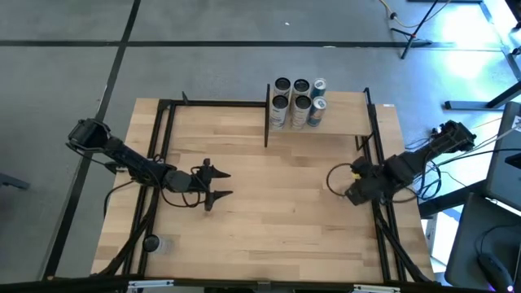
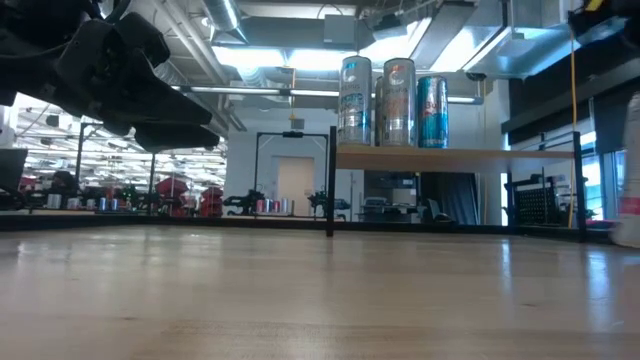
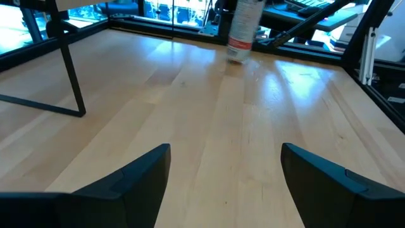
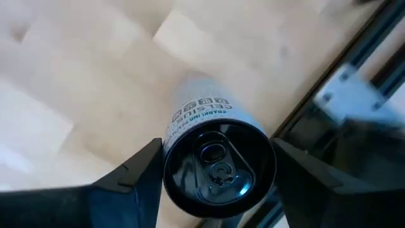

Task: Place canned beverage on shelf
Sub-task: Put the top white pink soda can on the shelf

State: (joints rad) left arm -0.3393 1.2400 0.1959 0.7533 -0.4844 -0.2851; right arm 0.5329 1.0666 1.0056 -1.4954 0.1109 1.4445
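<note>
Can (image 4: 218,161) between right tool (image 4: 212,174) fingers, table's right edge

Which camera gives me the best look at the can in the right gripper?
The right wrist view: the can fills it, its top between the right gripper fingers. The high view shows only its rim; the left wrist view shows it small; the low view misses it.

The bench (image 1: 269,212) is pale wood, smooth with a soft sheen. The can (image 4: 218,166) has a glossy dark metal top. The shelf (image 2: 450,156) is matching wood on thin black metal posts.
</note>
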